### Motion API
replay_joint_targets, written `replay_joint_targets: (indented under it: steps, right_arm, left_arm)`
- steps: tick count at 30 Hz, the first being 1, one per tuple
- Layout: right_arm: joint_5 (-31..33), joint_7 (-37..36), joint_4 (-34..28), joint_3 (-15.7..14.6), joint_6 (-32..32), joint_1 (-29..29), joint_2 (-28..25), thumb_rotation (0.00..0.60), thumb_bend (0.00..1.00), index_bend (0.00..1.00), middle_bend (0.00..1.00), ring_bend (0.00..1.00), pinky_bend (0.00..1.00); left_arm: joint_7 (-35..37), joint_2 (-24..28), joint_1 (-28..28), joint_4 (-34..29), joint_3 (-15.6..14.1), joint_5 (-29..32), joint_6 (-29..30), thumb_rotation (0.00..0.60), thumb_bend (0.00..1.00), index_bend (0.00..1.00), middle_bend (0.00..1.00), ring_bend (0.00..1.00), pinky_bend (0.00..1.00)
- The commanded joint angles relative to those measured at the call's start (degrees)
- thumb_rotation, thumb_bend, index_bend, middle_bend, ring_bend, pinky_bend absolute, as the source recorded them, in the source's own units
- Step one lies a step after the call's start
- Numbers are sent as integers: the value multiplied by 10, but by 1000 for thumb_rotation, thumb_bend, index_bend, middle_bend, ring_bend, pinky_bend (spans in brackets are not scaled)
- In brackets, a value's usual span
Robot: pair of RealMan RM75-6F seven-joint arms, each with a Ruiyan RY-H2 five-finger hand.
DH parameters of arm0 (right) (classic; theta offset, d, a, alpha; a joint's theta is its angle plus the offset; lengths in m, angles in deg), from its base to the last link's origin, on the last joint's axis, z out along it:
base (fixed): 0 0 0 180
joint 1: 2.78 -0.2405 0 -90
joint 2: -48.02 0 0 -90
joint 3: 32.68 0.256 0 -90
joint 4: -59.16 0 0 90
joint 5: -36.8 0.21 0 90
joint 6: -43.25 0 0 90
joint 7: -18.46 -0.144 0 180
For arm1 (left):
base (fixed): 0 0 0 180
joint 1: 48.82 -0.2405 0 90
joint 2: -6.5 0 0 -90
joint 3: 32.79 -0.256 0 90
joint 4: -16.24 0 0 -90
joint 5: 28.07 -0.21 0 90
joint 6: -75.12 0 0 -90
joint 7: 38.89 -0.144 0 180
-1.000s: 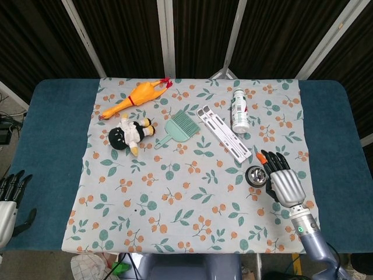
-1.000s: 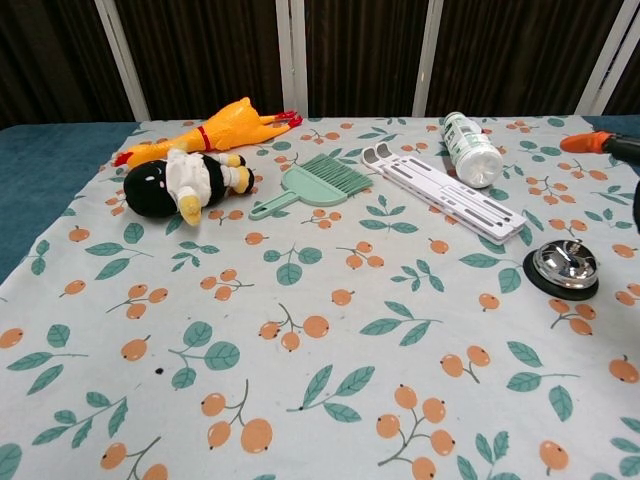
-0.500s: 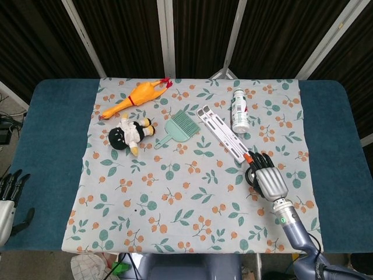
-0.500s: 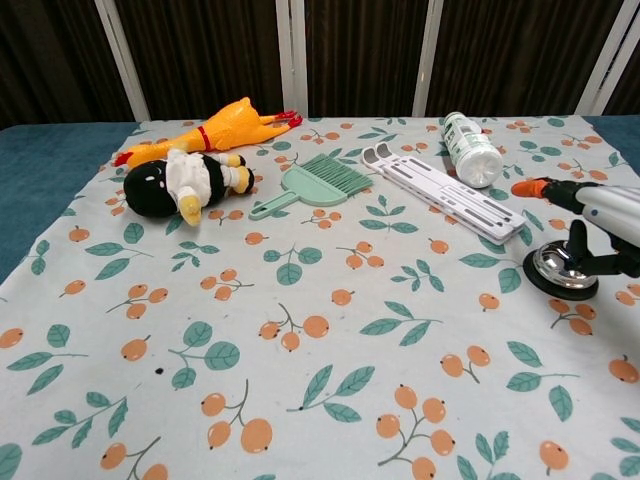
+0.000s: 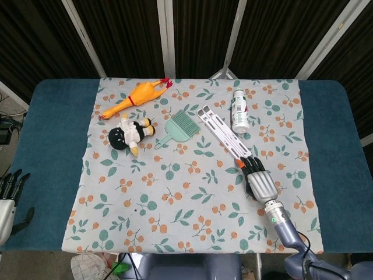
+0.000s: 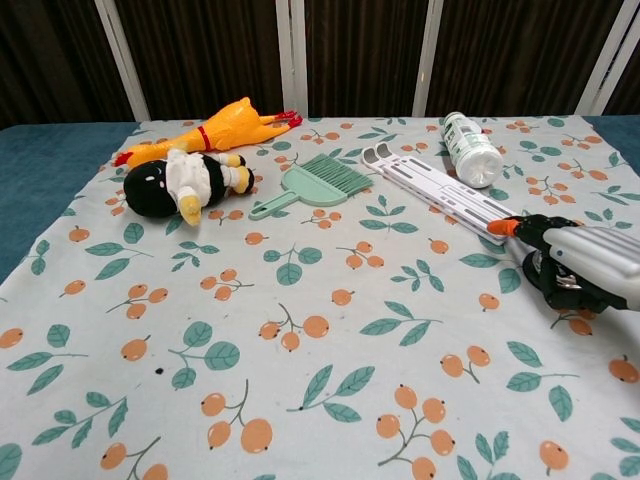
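The small metal call bell [image 6: 540,272] stands on the flowered cloth [image 5: 175,198], near its right side, just beside the lower end of the white slatted rack [image 5: 224,134]. The right hand [image 5: 257,179] lies over the bell and covers most of it; only a part of the dome and of the dark base shows under the fingers [image 6: 530,232] in the chest view. The fingers are stretched forward and close together. I cannot tell if they press or hold the bell.

The work looks to be at the contact step. The next move would need a straight lift of the hand, without sliding the bell against the rack.

The left hand [image 5: 10,195] hangs at the worktop's [image 5: 52,128] left edge, fingers apart, holding nothing.
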State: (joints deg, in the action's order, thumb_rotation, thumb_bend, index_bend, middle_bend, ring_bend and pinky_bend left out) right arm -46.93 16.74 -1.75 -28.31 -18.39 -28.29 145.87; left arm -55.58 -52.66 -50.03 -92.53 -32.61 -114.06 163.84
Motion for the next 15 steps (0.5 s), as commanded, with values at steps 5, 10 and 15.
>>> replay_joint_targets:
  steps: [5, 10, 15]
  right_arm:
    - [-7, -3, -5, 2, -9, -7, -3, 600, 1000, 0, 0, 0, 0]
    - [-17, 19, -87, 37, -70, -8, -57, 600, 1000, 0, 0, 0, 0]
    - [-18, 57, -216, 63, -125, 10, -144, 600, 1000, 0, 0, 0, 0]
  left_arm:
    - [4, 1, 0, -1, 0, -1, 2, 600, 525, 95, 0, 0, 0]
    - [14, 6, -4, 0, -2, -7, 8, 600, 525, 95, 0, 0, 0]
    - [23, 10, -5, 0, -4, -13, 11, 600, 525, 95, 0, 0, 0]
